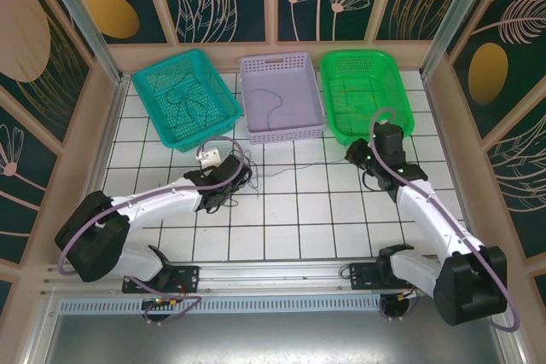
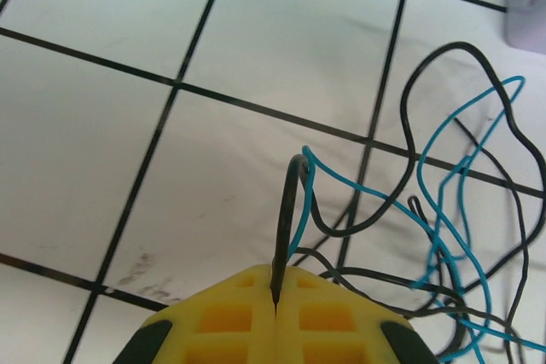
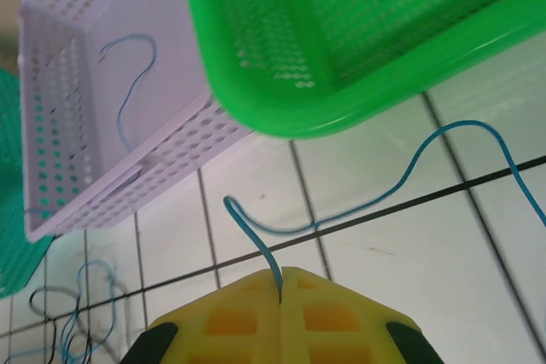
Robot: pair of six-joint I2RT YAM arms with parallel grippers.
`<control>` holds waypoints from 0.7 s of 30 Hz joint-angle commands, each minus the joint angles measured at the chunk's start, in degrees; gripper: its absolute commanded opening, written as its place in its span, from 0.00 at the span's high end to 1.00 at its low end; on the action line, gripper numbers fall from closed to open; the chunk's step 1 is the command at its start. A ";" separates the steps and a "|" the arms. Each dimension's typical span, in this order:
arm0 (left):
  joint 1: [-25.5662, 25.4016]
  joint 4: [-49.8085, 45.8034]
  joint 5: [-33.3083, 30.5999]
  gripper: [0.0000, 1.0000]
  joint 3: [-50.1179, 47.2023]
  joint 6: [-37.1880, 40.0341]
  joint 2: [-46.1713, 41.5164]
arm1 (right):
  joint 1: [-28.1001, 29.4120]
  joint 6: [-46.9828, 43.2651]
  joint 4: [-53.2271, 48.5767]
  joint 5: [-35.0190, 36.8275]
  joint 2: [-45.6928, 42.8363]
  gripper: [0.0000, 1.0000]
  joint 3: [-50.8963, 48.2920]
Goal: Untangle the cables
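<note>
I see my left end effector (image 2: 277, 286) clenched on a black cable (image 2: 290, 210) beside the tangle (image 2: 452, 236) on the tiled counter (image 2: 171, 168) (blue strands mixed in), while my right end effector (image 3: 280, 286) pinches a blue cable (image 3: 401, 181) near the green basket (image 3: 341, 57).

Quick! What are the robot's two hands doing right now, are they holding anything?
Left gripper: jaws closed, pinching a thin black wire.
Right gripper: jaws closed, pinching a thin blue wire.
</note>
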 commanded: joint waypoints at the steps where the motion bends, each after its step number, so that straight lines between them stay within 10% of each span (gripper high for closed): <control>1: 0.45 -3.84 -2.72 1.00 -0.53 -0.99 -0.13 | -2.71 0.79 -2.58 0.73 -2.54 1.00 2.97; 19: 0.42 -1.95 -1.98 1.00 -0.31 -0.94 2.63 | -4.80 -4.51 -8.30 -0.02 -6.49 1.00 26.78; 21: 0.42 -1.96 -1.19 0.75 1.15 -0.49 1.52 | -4.50 -6.48 -7.38 -0.40 -6.46 1.00 28.04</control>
